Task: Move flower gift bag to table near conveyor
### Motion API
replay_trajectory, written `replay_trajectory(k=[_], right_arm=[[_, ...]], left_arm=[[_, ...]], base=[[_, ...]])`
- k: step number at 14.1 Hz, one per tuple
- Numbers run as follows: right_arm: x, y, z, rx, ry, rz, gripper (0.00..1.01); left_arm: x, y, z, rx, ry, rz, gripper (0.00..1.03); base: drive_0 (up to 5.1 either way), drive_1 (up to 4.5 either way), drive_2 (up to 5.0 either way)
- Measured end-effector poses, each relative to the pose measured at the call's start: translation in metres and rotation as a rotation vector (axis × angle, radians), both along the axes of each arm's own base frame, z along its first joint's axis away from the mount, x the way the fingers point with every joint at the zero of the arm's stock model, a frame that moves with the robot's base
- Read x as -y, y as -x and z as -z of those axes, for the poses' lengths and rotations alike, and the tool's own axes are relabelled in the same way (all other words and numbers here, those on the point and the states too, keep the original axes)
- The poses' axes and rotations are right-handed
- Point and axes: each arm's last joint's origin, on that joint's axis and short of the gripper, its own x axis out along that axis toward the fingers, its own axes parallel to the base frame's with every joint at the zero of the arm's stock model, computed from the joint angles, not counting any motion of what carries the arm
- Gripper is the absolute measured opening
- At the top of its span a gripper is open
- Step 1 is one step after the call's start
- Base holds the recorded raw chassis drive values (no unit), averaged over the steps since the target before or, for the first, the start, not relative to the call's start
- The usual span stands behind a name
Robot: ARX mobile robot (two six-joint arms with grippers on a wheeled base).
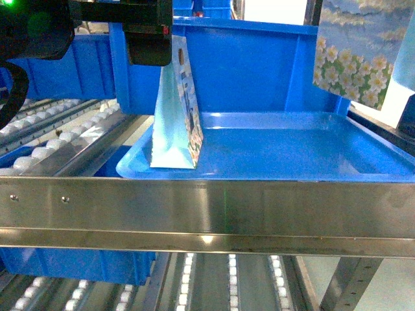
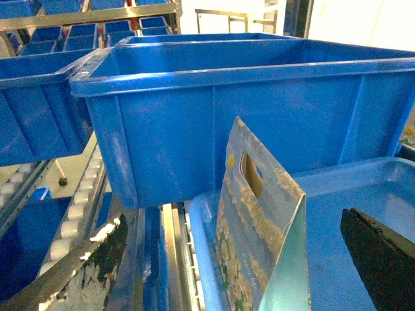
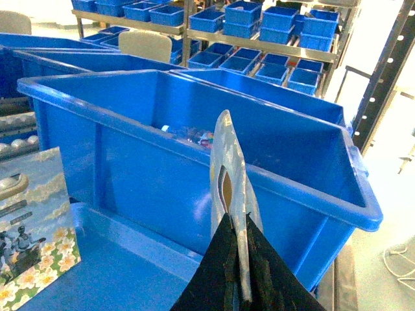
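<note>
A flower gift bag (image 1: pixel 353 52) with white daisies under a cloudy sky hangs at the upper right of the head view. My right gripper (image 3: pixel 237 223) is shut on the top edge of this bag (image 3: pixel 227 162), seen edge-on in the right wrist view. A second flowered bag (image 1: pixel 176 110) stands upright at the left end of the blue tray (image 1: pixel 292 152). My left gripper (image 2: pixel 240 259) is open above it, one finger on each side of that bag (image 2: pixel 259 220), not touching. The conveyor (image 1: pixel 58 139) shows its white rollers on the left. The table is out of view.
A deep blue bin (image 1: pixel 259 65) stands right behind the tray. A steel rail (image 1: pixel 207 210) runs across the front of the rack, with a lower roller lane (image 1: pixel 233 278) beneath. More blue bins (image 3: pixel 259 39) fill shelves in the background.
</note>
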Motion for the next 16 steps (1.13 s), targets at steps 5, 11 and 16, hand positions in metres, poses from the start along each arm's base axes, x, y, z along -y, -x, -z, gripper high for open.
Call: replay_trajectory(k=[5, 11, 16], right_arm=[[0.003, 0.003, -0.005, -0.012, -0.004, -0.005, 0.02], [0.003, 0.003, -0.005, -0.013, -0.004, -0.003, 0.02], [0.003, 0.003, -0.005, -0.012, -0.004, -0.004, 0.02]], left_arm=[[0.005, 0.000, 0.000, 0.014, 0.000, 0.007, 0.98], [0.064, -0.012, -0.020, 0.106, -0.085, 0.049, 0.98], [0.063, -0.016, -0.012, 0.092, -0.109, 0.022, 0.98]], base=[[0.0, 0.00, 0.0], [0.0, 0.00, 0.0], [0.0, 0.00, 0.0]])
